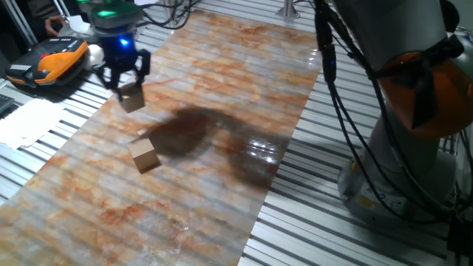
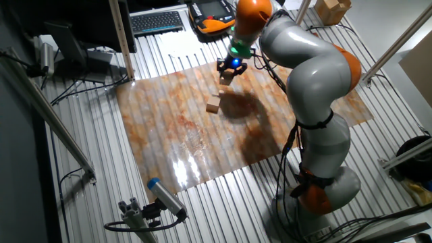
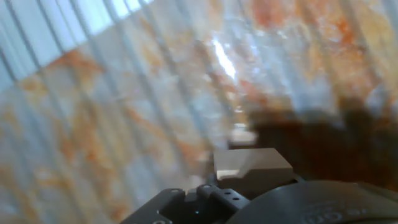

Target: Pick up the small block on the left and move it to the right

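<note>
The small block [image 1: 132, 100] is a plain tan cube at the far left of the marbled mat [image 1: 222, 89]. My gripper [image 1: 126, 83] stands right over it with a finger on either side of its top, shut on it. It is lifted off the mat. In the other fixed view the gripper [image 2: 229, 69] holds the same block [image 2: 225, 78]. The hand view is blurred and tilted; the block [image 3: 252, 167] shows close at the bottom centre. The fingers are not clear there.
A slightly bigger tan block [image 1: 144, 156] lies nearer the front, with a tiny tan block [image 1: 142, 134] just behind it. The arm's dark shadow [image 1: 199, 133] falls mid-mat. An orange and black pendant [image 1: 52, 63] lies off the mat at far left. The robot base [image 1: 414, 148] stands right.
</note>
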Controlling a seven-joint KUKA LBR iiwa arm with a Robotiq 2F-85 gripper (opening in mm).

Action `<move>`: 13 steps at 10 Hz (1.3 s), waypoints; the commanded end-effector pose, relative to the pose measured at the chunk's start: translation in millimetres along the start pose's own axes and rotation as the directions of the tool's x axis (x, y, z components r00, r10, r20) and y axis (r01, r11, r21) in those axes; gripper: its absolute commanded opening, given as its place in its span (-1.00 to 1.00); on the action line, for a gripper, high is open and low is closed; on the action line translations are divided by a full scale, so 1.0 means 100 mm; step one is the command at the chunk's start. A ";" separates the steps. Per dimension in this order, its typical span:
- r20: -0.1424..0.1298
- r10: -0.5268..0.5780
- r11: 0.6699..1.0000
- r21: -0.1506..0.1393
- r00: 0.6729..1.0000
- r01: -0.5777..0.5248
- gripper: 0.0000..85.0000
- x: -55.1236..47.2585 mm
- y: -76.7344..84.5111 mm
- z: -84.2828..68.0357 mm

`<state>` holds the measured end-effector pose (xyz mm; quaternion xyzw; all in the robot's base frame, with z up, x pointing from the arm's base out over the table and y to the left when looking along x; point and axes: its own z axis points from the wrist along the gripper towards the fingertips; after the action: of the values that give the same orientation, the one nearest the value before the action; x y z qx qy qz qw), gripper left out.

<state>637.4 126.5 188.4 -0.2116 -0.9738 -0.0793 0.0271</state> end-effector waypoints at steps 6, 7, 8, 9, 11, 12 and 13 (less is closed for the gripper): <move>-0.005 0.202 0.976 -0.080 0.979 -0.202 -1.00 0.59 1.08 0.39; -0.002 0.215 0.973 -0.081 0.977 -0.214 -1.00 0.63 1.14 0.43; 0.001 0.227 0.970 -0.089 0.974 -0.226 -1.00 0.65 1.17 0.48; 0.011 0.236 0.968 -0.087 0.972 -0.234 -1.00 0.68 1.21 0.55; 0.016 0.253 0.964 -0.089 0.967 -0.251 -1.00 0.77 1.28 0.67; 0.024 0.255 0.964 -0.077 0.967 -0.253 -1.00 0.84 1.31 0.74; 0.035 0.248 0.968 -0.045 0.968 -0.246 -1.00 0.90 1.34 0.81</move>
<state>609.1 260.2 134.3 -0.3325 -0.9388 -0.0886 0.0125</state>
